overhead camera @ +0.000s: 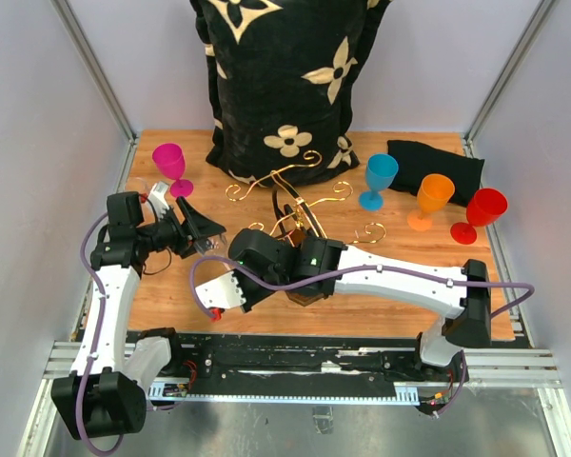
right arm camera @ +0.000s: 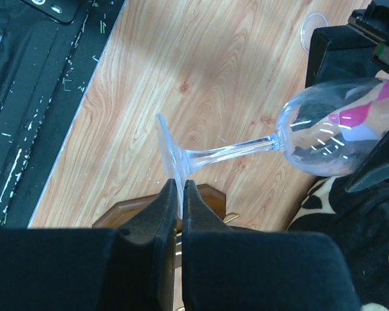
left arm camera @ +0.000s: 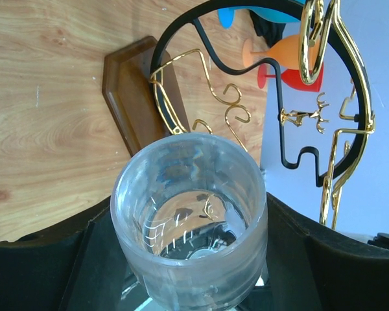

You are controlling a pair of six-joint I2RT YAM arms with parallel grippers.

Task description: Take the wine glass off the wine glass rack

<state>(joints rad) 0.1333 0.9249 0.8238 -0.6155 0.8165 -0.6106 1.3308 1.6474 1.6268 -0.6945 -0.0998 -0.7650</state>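
While sideways, wine glass [right arm camera: 311, 139] in right tool [right arm camera: 179, 186]

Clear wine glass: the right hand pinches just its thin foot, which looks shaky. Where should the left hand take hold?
The bowl, taken from its open mouth end. The clear wine glass lies sideways, stem level, mouth toward the left hand, whose fingers flank its widest, round part; the right hand holds the far foot.

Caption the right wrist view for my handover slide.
Right tool pinches the foot of a clear wine glass held sideways above the wooden table.
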